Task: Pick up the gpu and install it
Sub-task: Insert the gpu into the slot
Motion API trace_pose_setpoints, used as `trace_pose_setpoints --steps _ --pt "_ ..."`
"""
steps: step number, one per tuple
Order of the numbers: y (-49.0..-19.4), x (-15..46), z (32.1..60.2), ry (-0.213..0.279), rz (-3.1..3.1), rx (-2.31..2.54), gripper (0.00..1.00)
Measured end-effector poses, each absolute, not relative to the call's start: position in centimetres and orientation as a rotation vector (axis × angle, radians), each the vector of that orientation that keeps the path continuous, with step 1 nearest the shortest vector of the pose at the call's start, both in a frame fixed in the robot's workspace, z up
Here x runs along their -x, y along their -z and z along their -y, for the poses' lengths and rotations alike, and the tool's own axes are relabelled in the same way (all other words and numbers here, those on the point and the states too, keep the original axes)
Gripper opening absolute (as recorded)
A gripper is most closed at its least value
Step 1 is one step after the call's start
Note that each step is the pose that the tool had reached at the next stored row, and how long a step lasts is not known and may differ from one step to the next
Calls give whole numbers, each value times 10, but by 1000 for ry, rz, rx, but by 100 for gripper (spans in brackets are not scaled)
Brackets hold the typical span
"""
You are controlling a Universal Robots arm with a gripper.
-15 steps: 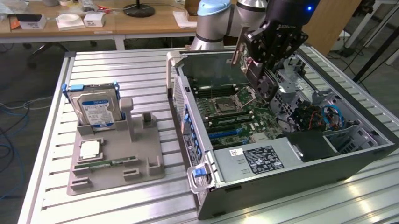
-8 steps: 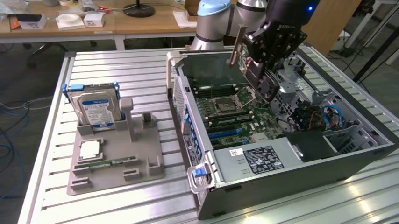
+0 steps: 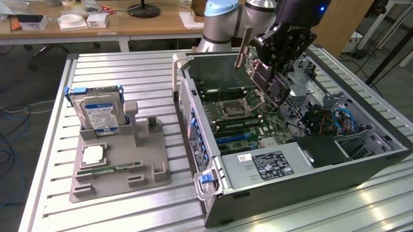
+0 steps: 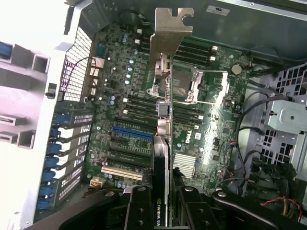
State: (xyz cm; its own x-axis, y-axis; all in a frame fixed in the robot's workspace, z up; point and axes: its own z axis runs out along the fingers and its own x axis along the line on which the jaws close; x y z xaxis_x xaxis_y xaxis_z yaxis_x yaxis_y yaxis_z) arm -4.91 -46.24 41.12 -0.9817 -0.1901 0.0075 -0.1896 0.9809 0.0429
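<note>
Claw [image 4: 165, 213] clamped on the gpu [image 4: 161, 158], one finger against each flat face. Card seen edge-on, hanging over the open computer case [image 3: 303, 183] and apart from the motherboard [image 4: 201, 124] beneath. Silver end bracket [image 4: 171, 33] at the card's far end, away from the grip.

Judged as the carry-and-align stage: not yet seated in any slot. Worth keeping the card upright, with its lower edge parallel to the expansion slots. Blue slot [image 4: 132, 130] and cream slot [image 4: 122, 172] just beside the card's line; impossible to tell which is meant. From the wrist, the card seems to cross the slots rather than run along them, so squaring up looks needed. Best to aim the bracket at the rear openings by the blue latches [image 4: 48, 167] to avoid catching sheet metal.

Worth minding the finned heat sink [image 4: 184, 165] close on the other side and, beyond it, the CPU socket [image 4: 184, 86]. Likely risk: a tilted card jamming at one end — best met with straight, even pressure.

Farther off, loose black cables [image 4: 254, 120]. Well apart on the counter [image 3: 116, 212], a grey fixture [image 3: 119, 179] with a hard drive [image 3: 100, 111] standing in it.
</note>
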Motion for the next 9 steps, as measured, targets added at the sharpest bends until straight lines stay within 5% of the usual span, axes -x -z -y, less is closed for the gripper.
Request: trace_pose_setpoints --steps 9 --pt "-411 49 462 65 3104 -391 26"
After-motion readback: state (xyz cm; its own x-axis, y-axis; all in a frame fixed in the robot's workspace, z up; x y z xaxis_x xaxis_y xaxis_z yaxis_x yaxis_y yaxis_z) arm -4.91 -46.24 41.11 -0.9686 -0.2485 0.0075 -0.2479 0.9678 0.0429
